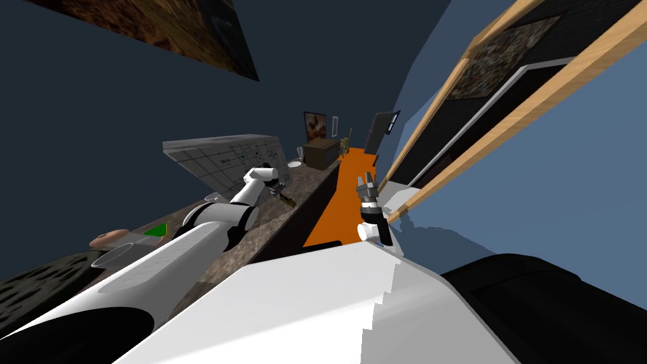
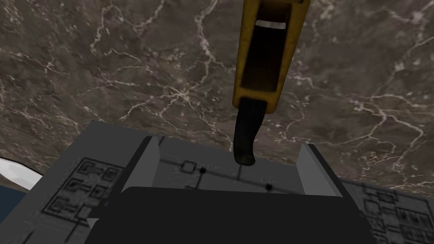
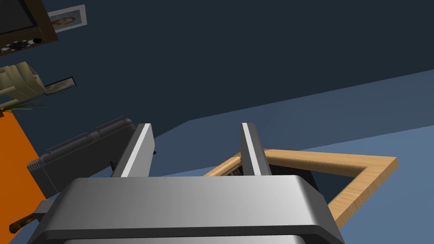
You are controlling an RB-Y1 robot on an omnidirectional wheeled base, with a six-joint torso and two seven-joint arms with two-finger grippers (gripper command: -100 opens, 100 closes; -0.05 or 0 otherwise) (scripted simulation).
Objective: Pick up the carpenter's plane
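Carpenter's plane point(image 1: 289, 201), yellow-brown, lies on the dark marble counter point(image 1: 268, 227) just ahead of the left gripper point(image 1: 276, 188); the right gripper point(image 1: 366, 183) hangs above the orange floor point(image 1: 338, 208). Left wrist view: fingers point(image 2: 148, 163) spread wide, the plane's dark handle between their tips. Right wrist view: fingers apart, empty.
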